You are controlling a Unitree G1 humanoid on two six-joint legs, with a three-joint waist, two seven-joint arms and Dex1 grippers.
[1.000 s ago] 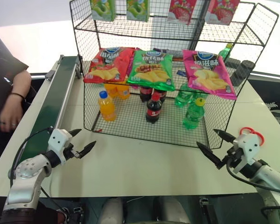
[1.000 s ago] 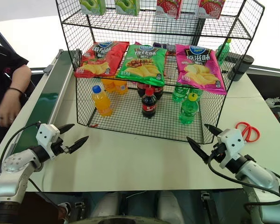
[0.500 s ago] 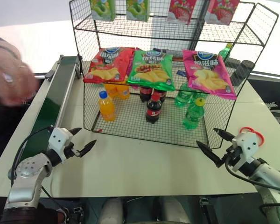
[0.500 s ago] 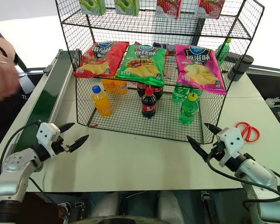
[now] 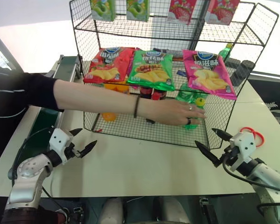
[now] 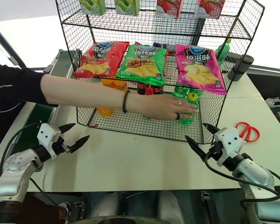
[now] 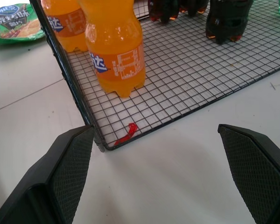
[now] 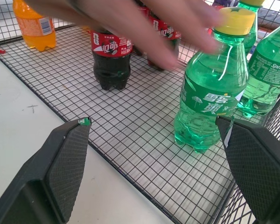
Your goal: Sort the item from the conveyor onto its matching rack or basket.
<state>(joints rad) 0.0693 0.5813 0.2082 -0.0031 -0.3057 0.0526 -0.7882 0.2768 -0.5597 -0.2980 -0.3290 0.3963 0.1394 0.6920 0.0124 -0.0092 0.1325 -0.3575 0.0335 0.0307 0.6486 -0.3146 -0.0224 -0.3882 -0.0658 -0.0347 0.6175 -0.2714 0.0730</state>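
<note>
Right now a person's hand (image 5: 177, 112) reaches into the wire rack (image 5: 144, 128) at the green Sprite bottle (image 8: 210, 88), which stands in the bottom basket, not on the conveyor (image 5: 60, 77). Left claw (image 5: 83, 142) and right claw (image 5: 212, 145) hover open and empty above the counter (image 5: 144, 163); advancing either risks striking the arm.

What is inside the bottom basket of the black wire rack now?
Bottom basket holds orange bottles, cola bottles and green bottles. A person's arm covers parts of them in the head views.
</note>
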